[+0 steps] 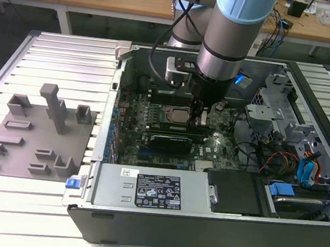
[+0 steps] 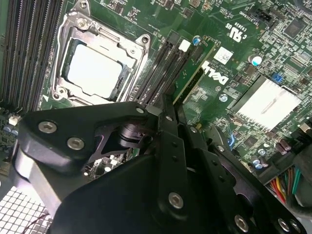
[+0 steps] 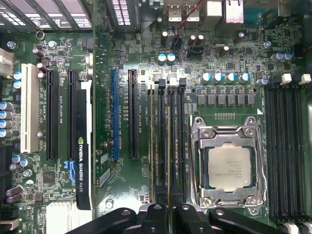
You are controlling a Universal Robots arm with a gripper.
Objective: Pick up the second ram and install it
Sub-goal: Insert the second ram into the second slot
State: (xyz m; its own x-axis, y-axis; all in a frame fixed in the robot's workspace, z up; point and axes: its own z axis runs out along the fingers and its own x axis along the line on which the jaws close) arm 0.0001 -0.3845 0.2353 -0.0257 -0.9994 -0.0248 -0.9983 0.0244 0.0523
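The second ram (image 2: 195, 73), a thin green stick seen edge-on, runs along the black memory slots (image 3: 173, 122) beside the processor socket (image 3: 229, 168). My gripper (image 2: 171, 109) is shut on the stick's near end, one black finger on each face. In the first wrist view the ram (image 3: 168, 161) shows as a narrow pale line leading up from the gripper (image 3: 168, 207). I cannot tell whether it sits fully in its slot. In the exterior view the gripper (image 1: 200, 118) reaches down into the open computer case, just to that view's right of the socket (image 1: 175, 114).
A grey fixture plate (image 1: 33, 139) with grey blocks lies outside the case on the exterior view's left. Inside the case are a graphics card (image 1: 172, 141), a power supply (image 1: 152, 190), a drive cage and loose cables (image 1: 279, 159). Another bank of memory slots (image 3: 285, 146) flanks the socket.
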